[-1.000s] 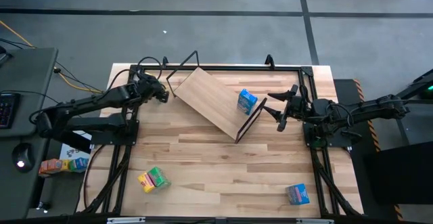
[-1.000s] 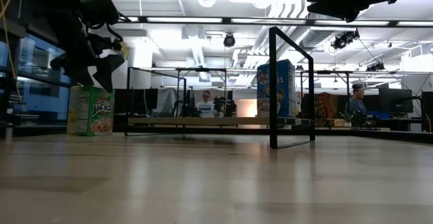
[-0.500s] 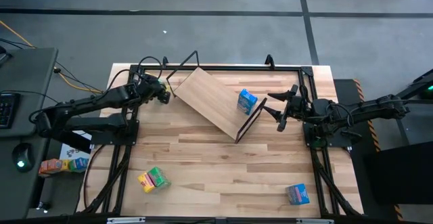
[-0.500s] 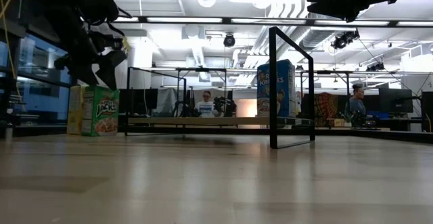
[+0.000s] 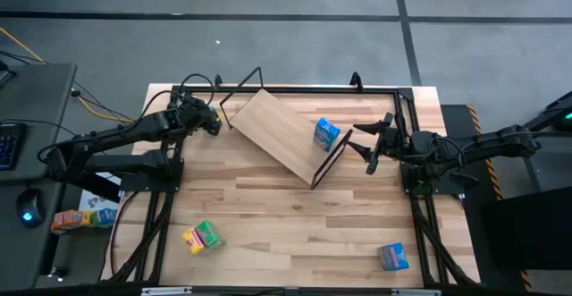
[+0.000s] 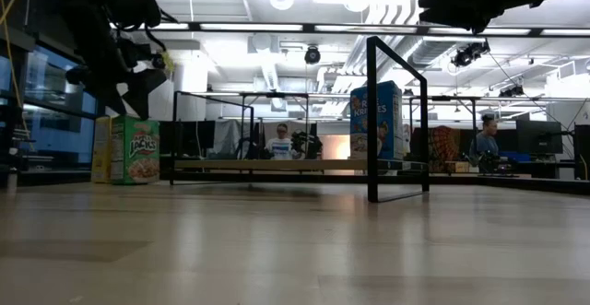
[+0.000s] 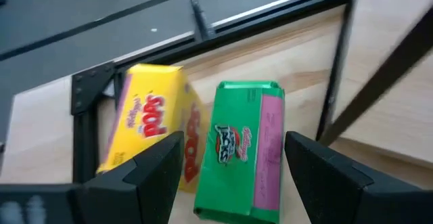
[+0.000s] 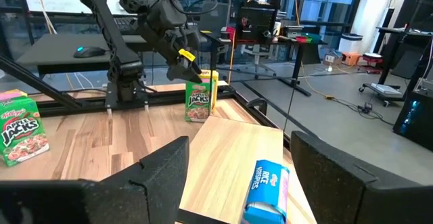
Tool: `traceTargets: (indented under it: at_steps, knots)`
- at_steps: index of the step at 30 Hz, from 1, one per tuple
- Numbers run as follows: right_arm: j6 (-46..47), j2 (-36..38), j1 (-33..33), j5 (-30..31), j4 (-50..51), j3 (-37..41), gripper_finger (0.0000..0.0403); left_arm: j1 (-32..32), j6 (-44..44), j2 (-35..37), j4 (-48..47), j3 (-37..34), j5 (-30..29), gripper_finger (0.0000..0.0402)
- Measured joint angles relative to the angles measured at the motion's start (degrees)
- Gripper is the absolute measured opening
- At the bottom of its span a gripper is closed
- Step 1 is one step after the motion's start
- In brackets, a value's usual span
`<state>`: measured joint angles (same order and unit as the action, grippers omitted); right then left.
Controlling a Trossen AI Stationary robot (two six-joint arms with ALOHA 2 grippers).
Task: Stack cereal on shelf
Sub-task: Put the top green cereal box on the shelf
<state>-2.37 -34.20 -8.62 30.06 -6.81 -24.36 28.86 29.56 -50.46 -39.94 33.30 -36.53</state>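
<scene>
The green box (image 7: 243, 149) stood beside the yellow box (image 7: 145, 136) at the table's (image 5: 295, 207) far left corner, just off the shelf's (image 5: 286, 135) raised end and not yet on it. Over the last second I had lifted my left gripper (image 7: 233, 143) a little, so both boxes showed more fully beneath it. I judged I was lining up a grasp. My fingers were spread, holding nothing, straddling the green box from above. One blue box (image 5: 326, 133) already sat on the shelf. My right gripper (image 5: 371, 144) waited open beside the shelf's other end.
</scene>
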Motion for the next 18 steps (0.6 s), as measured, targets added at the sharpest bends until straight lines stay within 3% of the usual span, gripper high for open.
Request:
traceTargets:
  at_steps: [18]
  knots:
    - [0.03,0.00,0.02,0.01,0.06,0.00,0.0250,-0.02,2.40,-1.14,2.18,-2.62,4.62,0.0247]
